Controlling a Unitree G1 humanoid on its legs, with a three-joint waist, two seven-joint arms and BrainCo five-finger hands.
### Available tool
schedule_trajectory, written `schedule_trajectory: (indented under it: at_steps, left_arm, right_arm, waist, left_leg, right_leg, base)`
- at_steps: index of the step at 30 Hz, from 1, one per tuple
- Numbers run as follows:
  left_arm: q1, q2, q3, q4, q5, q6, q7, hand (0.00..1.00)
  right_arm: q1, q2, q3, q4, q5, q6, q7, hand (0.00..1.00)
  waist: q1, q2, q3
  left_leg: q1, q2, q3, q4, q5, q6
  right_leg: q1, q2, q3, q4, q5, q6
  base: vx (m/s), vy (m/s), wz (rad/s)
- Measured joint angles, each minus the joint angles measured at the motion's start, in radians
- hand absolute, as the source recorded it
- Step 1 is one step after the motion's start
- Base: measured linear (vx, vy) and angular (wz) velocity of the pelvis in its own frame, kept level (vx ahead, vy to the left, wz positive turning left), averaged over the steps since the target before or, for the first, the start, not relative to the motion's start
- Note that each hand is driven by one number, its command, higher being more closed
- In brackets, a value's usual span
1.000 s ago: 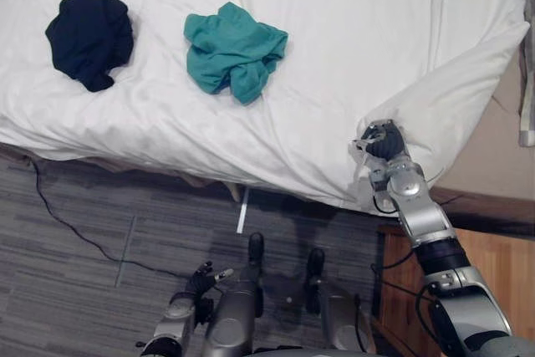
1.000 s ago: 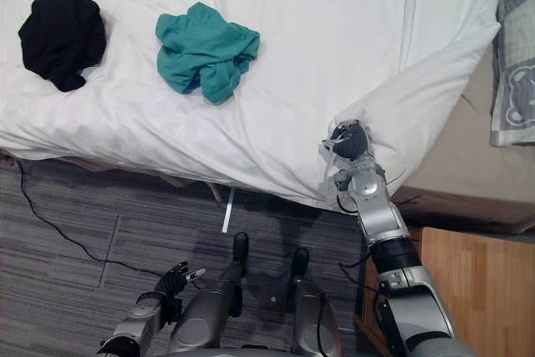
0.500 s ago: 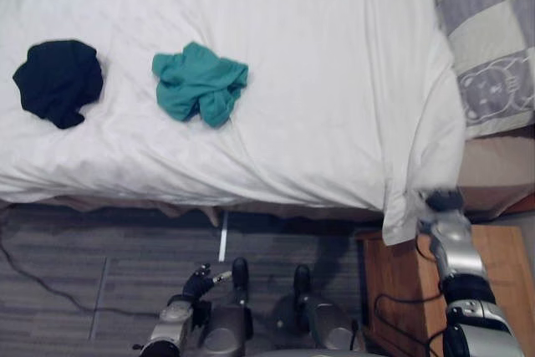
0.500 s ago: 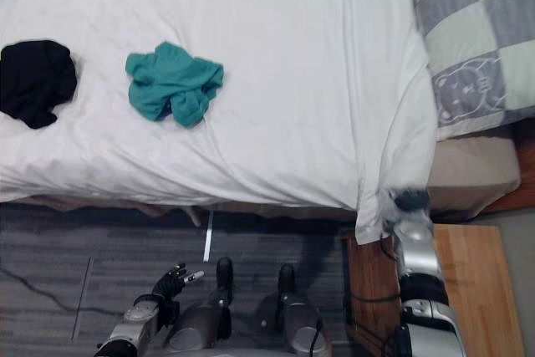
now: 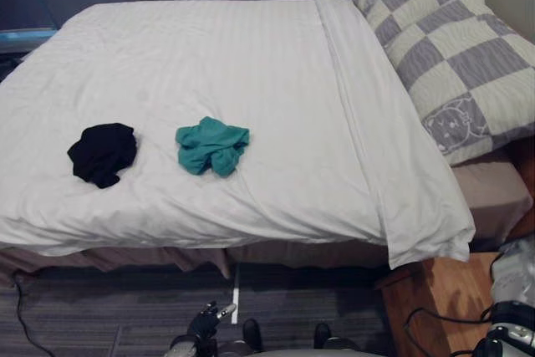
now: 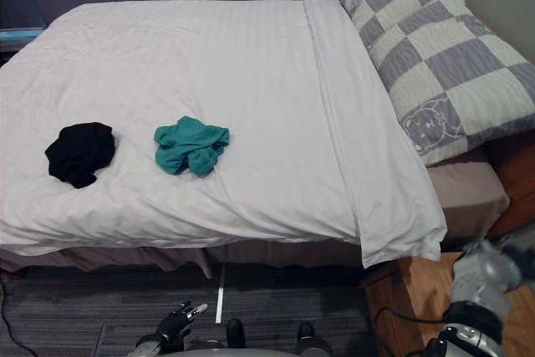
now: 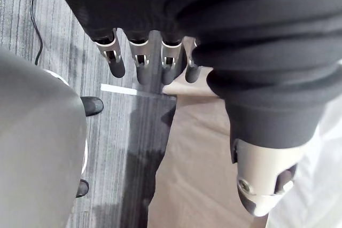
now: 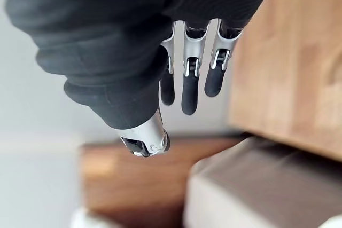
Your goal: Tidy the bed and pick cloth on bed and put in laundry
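Hands low beside the bed (image 5: 495, 196): my left hand (image 7: 140, 63) and right hand (image 8: 189, 81) hang with straight fingers, empty, the right one having just let go of the white sheet. Teal cloth (image 5: 211, 145) and black cloth (image 5: 102, 152) lie near each other, not touching, on the smooth sheet (image 5: 251, 56), ready for picking.

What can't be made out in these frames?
- Black crumpled cloth and teal crumpled cloth: the garment type can't be told in either eye view, as each is bunched on itself.
- Grey-and-white checked pillow: its far side is cut off by the right edge of both eye views.
- Brown wooden surface past the open right hand: blurred in the right wrist view.
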Motion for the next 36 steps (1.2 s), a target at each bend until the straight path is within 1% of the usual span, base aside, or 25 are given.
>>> schedule_trajectory:
  at_steps: [1, 3, 4, 5, 6, 7, 8, 9, 12, 14, 15, 17, 19, 20, 21, 22, 25, 27, 30, 31, 32, 33, 34, 35, 36]
  left_arm:
    - [0.000, 0.007, -0.004, 0.000, 0.001, 0.001, -0.001, 0.00]
    - [0.003, 0.029, -0.008, -0.001, 0.003, 0.001, -0.005, 0.00]
    - [0.002, 0.034, -0.013, -0.002, 0.004, 0.002, -0.007, 0.00]
    - [-0.003, 0.049, -0.034, -0.008, 0.006, 0.001, -0.012, 0.00]
    - [-0.013, 0.054, -0.043, -0.008, 0.006, 0.000, -0.017, 0.00]
    - [-0.023, 0.054, -0.045, -0.008, 0.006, -0.001, -0.017, 0.00]
    - [-0.046, 0.051, -0.047, -0.008, 0.006, -0.004, -0.017, 0.00]
    - [-0.054, 0.050, -0.048, -0.008, 0.004, -0.005, -0.015, 0.00]
    - [-0.089, 0.045, -0.070, -0.018, -0.009, -0.027, 0.007, 0.00]
    - [-0.116, 0.043, -0.074, -0.042, -0.019, -0.035, 0.022, 0.00]
    - [-0.126, 0.040, -0.076, -0.048, -0.020, -0.035, 0.024, 0.00]
    - [-0.190, 0.029, -0.101, -0.078, -0.041, -0.036, 0.028, 0.00]
    - [-0.231, 0.019, -0.115, -0.081, -0.042, -0.041, 0.029, 0.00]
    - [-0.258, 0.014, -0.121, -0.081, -0.052, -0.042, 0.030, 0.00]
    - [-0.290, 0.015, -0.121, -0.095, -0.068, -0.048, 0.031, 0.00]
    - [-0.309, 0.019, -0.120, -0.098, -0.079, -0.053, 0.031, 0.00]
    - [-0.314, 0.020, -0.113, -0.092, -0.082, -0.071, 0.030, 0.00]
    - [-0.314, 0.020, -0.112, -0.083, -0.082, -0.080, 0.029, 0.00]
    - [-0.305, 0.019, -0.112, -0.064, -0.082, -0.092, 0.021, 0.00]
    - [-0.291, 0.020, -0.108, -0.052, -0.082, -0.093, 0.022, 0.00]
    - [-0.270, 0.020, -0.105, -0.051, -0.081, -0.093, 0.024, 0.00]
    - [-0.261, 0.020, -0.103, -0.046, -0.081, -0.092, 0.026, 0.00]
    - [-0.248, 0.020, -0.103, -0.039, -0.081, -0.091, 0.025, 0.00]
    - [-0.230, 0.015, -0.103, -0.039, -0.081, -0.091, 0.022, 0.00]
    - [-0.217, 0.006, -0.102, -0.038, -0.081, -0.090, 0.022, 0.00]
  right_arm:
    - [-0.013, -0.011, 0.027, -0.033, -0.016, -0.020, 0.024, 1.00]
    - [-0.078, -0.036, 0.138, -0.136, -0.027, -0.053, 0.154, 1.00]
    - [-0.099, -0.036, 0.161, -0.147, -0.027, -0.058, 0.188, 1.00]
    - [-0.151, -0.038, 0.208, -0.156, -0.027, -0.063, 0.246, 1.00]
    - [-0.195, -0.044, 0.240, -0.148, -0.027, -0.064, 0.284, 1.00]
    - [-0.221, -0.048, 0.250, -0.141, -0.027, -0.065, 0.301, 1.00]
    - [-0.286, -0.066, 0.274, -0.109, -0.027, -0.067, 0.322, 1.00]
    - [-0.311, -0.072, 0.276, -0.097, -0.027, -0.067, 0.330, 1.00]
    - [-0.427, -0.103, 0.279, -0.050, -0.002, -0.074, 0.350, 1.00]
    - [-0.458, -0.115, 0.278, -0.048, 0.041, -0.083, 0.350, 1.00]
    - [-0.462, -0.120, 0.278, -0.048, 0.050, -0.083, 0.349, 1.00]
    - [-0.489, -0.132, 0.276, -0.047, 0.101, -0.084, 0.342, 1.00]
    - [-0.503, -0.132, 0.277, -0.040, 0.126, -0.084, 0.327, 1.00]
    - [-0.510, -0.133, 0.278, -0.035, 0.153, -0.084, 0.315, 1.00]
    - [-0.512, -0.135, 0.277, 0.013, 0.184, -0.088, 0.299, 1.00]
    - [-0.512, -0.134, 0.277, 0.049, 0.202, -0.105, 0.294, 1.00]
    - [-0.514, -0.132, 0.276, 0.090, 0.220, -0.114, 0.287, 1.00]
    - [-0.502, -0.117, 0.266, 0.114, 0.221, -0.114, 0.288, 1.00]
    - [-0.443, -0.039, 0.208, 0.137, 0.214, -0.112, 0.308, 1.00]
    - [-0.402, 0.019, 0.185, 0.161, 0.198, -0.105, 0.309, 1.00]
    - [-0.351, 0.079, 0.179, 0.178, 0.180, -0.085, 0.308, 1.00]
    - [-0.321, 0.108, 0.179, 0.189, 0.175, -0.076, 0.307, 1.00]
    - [-0.264, 0.156, 0.177, 0.205, 0.164, -0.050, 0.302, 1.00]
    - [-0.182, 0.224, 0.157, 0.216, 0.146, -0.008, 0.289, 1.00]
    - [-0.125, 0.277, 0.147, 0.232, 0.145, 0.025, 0.276, 0.00]
  waist:
    - [0.000, 0.003, -0.004]
    - [0.001, -0.014, -0.008]
    - [0.001, -0.019, -0.009]
    - [0.000, -0.024, -0.006]
    - [-0.001, -0.023, 0.006]
    - [0.000, -0.021, 0.023]
    - [0.001, -0.010, 0.069]
    - [0.001, -0.004, 0.087]
    - [0.012, 0.046, 0.180]
    - [0.023, 0.063, 0.247]
    - [0.025, 0.066, 0.260]
    - [0.025, 0.082, 0.328]
    - [0.024, 0.093, 0.353]
    - [0.022, 0.100, 0.380]
    - [0.022, 0.101, 0.407]
    - [0.024, 0.101, 0.410]
    - [0.019, 0.100, 0.410]
    - [0.019, 0.100, 0.410]
    - [0.024, 0.086, 0.402]
    - [0.026, 0.066, 0.386]
    - [0.026, 0.050, 0.359]
    - [0.024, 0.043, 0.343]
    - [0.026, 0.032, 0.318]
    - [0.029, 0.024, 0.291]
    - [0.030, 0.020, 0.271]
  left_leg:
    - [0.000, -0.001, 0.000, 0.000, 0.000, 0.000]
    - [-0.010, -0.002, -0.001, 0.000, 0.002, -0.003]
    - [-0.020, -0.002, -0.001, 0.001, 0.003, -0.004]
    - [-0.050, -0.001, -0.004, 0.002, 0.009, -0.003]
    - [-0.067, -0.002, -0.005, 0.008, 0.021, 0.002]
    - [-0.077, -0.003, -0.006, 0.008, 0.029, 0.009]
    - [-0.099, -0.007, -0.016, 0.009, 0.040, 0.014]
    - [-0.107, -0.008, -0.019, 0.009, 0.044, 0.018]
    - [-0.161, -0.016, -0.022, 0.016, 0.054, 0.024]
    - [-0.230, -0.014, -0.012, 0.080, 0.043, 0.030]
    - [-0.250, -0.013, -0.011, 0.099, 0.038, 0.032]
    - [-0.372, -0.004, -0.005, 0.251, -0.018, 0.041]
    - [-0.462, 0.008, -0.005, 0.362, -0.062, 0.045]
    - [-0.517, 0.018, -0.006, 0.443, -0.094, 0.048]
    - [-0.598, 0.035, -0.012, 0.563, -0.142, 0.049]
    - [-0.650, 0.046, -0.019, 0.644, -0.173, 0.050]
    - [-0.668, 0.056, -0.019, 0.724, -0.212, 0.055]
    - [-0.658, 0.059, -0.024, 0.733, -0.218, 0.050]
    - [-0.593, 0.059, -0.022, 0.693, -0.215, 0.046]
    - [-0.547, 0.061, -0.006, 0.650, -0.206, 0.036]
    - [-0.512, 0.063, 0.003, 0.607, -0.192, 0.033]
    - [-0.495, 0.063, 0.004, 0.585, -0.185, 0.028]
    - [-0.461, 0.067, 0.014, 0.544, -0.175, 0.022]
    - [-0.411, 0.077, 0.036, 0.490, -0.163, 0.009]
    - [-0.374, 0.078, 0.049, 0.447, -0.149, 0.008]
  right_leg:
    - [0.000, -0.001, 0.000, 0.000, 0.000, 0.000]
    - [-0.012, -0.001, 0.001, 0.003, -0.001, 0.001]
    - [-0.024, -0.001, 0.001, 0.008, -0.001, 0.001]
    - [-0.060, -0.002, 0.004, 0.022, 0.009, -0.012]
    - [-0.089, -0.002, 0.005, 0.031, 0.015, -0.013]
    - [-0.101, -0.003, 0.005, 0.038, 0.016, -0.014]
    - [-0.126, -0.006, 0.003, 0.053, 0.017, -0.014]
    - [-0.134, -0.008, 0.002, 0.055, 0.018, -0.013]
    - [-0.199, -0.018, 0.004, 0.088, 0.019, -0.012]
    - [-0.262, -0.031, 0.008, 0.134, 0.012, -0.011]
    - [-0.281, -0.035, 0.009, 0.152, 0.008, -0.011]
    - [-0.393, -0.055, 0.008, 0.284, -0.038, -0.013]
    - [-0.472, -0.067, 0.009, 0.370, -0.071, -0.016]
    - [-0.518, -0.068, 0.009, 0.438, -0.098, -0.017]
    - [-0.593, -0.071, 0.014, 0.544, -0.143, -0.023]
    - [-0.641, -0.074, 0.021, 0.620, -0.174, -0.026]
    - [-0.663, -0.086, 0.032, 0.704, -0.216, -0.026]
    - [-0.649, -0.086, 0.029, 0.710, -0.220, -0.027]
    - [-0.583, -0.085, 0.024, 0.675, -0.216, -0.027]
    - [-0.543, -0.085, 0.019, 0.641, -0.204, -0.031]
    - [-0.506, -0.084, 0.004, 0.600, -0.195, -0.032]
    - [-0.486, -0.083, -0.001, 0.575, -0.191, -0.028]
    - [-0.450, -0.079, -0.011, 0.533, -0.179, -0.027]
    - [-0.394, -0.072, -0.027, 0.472, -0.161, -0.026]
    - [-0.355, -0.069, -0.036, 0.428, -0.148, -0.026]
  base:
    - [0.03, 0.033, 0.00]
    - [0.00, 0.000, 0.00]
    - [0.00, 0.000, 0.00]
    - [0.02, 0.011, 0.04]
    - [0.04, 0.012, 0.06]
    - [0.02, 0.029, 0.15]
    - [0.00, 0.023, 0.16]
    - [-0.05, 0.037, 0.19]
    - [-0.03, 0.036, 0.07]
    - [0.00, 0.000, 0.00]
    - [-0.01, -0.023, 0.06]
    - [-0.05, -0.026, 0.13]
    - [-0.08, -0.020, 0.10]
    - [-0.15, -0.035, 0.16]
    - [-0.15, -0.047, 0.15]
    - [-0.13, -0.056, 0.09]
    - [-0.10, -0.079, -0.01]
    - [-0.07, -0.056, 0.04]
    - [-0.07, -0.067, 0.03]
    - [-0.02, -0.088, 0.03]
    - [-0.01, -0.073, 0.07]
    - [0.04, -0.061, 0.09]
    - [0.09, -0.066, 0.09]
    - [0.15, -0.095, 0.11]
    - [0.18, -0.080, 0.15]
